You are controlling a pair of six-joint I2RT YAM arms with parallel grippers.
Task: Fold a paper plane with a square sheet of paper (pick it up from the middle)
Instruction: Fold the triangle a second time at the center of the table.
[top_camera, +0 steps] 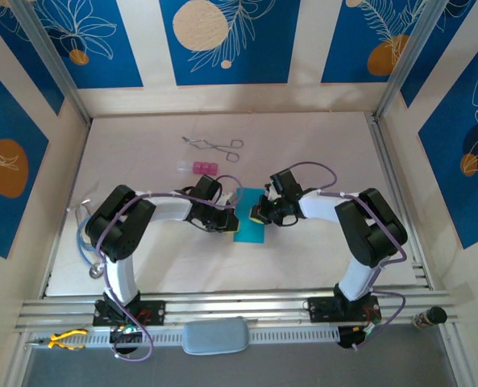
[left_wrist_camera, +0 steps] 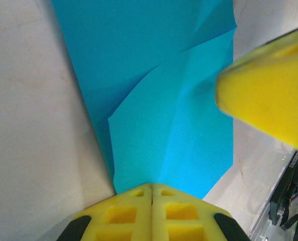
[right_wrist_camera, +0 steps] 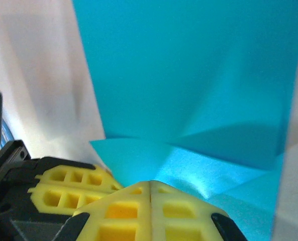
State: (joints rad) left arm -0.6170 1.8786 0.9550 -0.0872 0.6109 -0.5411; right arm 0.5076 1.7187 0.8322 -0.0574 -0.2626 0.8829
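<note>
The square sheet of paper (top_camera: 249,227) is cyan-blue and lies on the white table between the two grippers, folded into a narrow strip with diagonal flaps (left_wrist_camera: 159,100) and creases (right_wrist_camera: 189,75). My left gripper (top_camera: 231,219) is shut, its yellow tips (left_wrist_camera: 152,185) holding the sheet's left edge. My right gripper (top_camera: 259,214) is shut too, its tips (right_wrist_camera: 150,183) down on a folded flap. The two grippers face each other, almost touching. The paper plane as a pointed wedge is out of view.
Metal forceps (top_camera: 214,145) and a small pink block (top_camera: 200,168) lie on the table behind the grippers. Yellow-handled pliers (top_camera: 65,339) and a grey pad (top_camera: 214,334) sit on the near rail. Walls enclose the table on three sides.
</note>
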